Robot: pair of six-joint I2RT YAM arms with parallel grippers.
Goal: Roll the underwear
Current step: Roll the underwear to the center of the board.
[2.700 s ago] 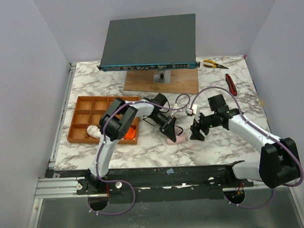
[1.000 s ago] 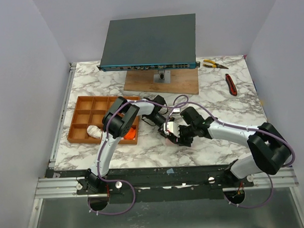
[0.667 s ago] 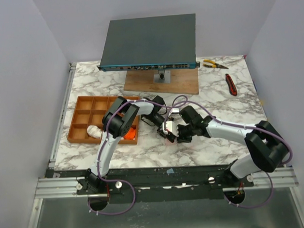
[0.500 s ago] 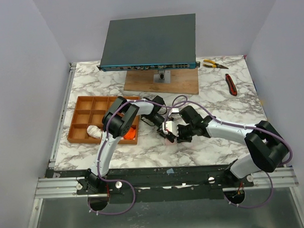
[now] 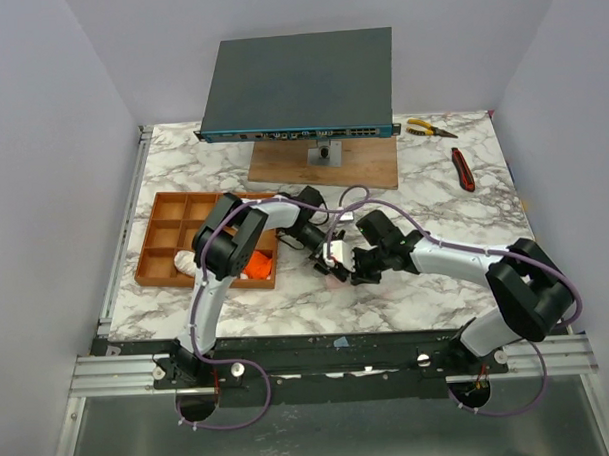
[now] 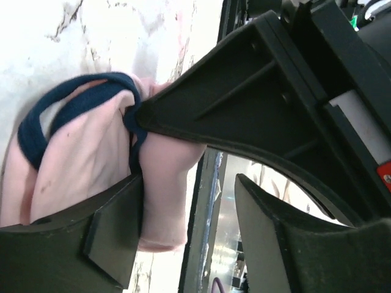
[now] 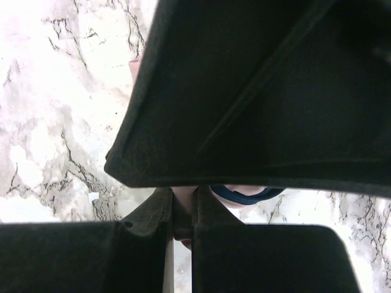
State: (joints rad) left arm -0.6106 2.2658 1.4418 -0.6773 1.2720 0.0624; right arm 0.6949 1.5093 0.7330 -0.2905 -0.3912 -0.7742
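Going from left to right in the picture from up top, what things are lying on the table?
orange tray → pink underwear → yellow-handled pliers → red-handled tool

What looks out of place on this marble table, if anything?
The yellow-handled pliers and the red-handled tool at the far right have nothing to do with clothes, nor does the grey network switch at the back. The pale pink, dark-edged underwear mid-table looks normal.
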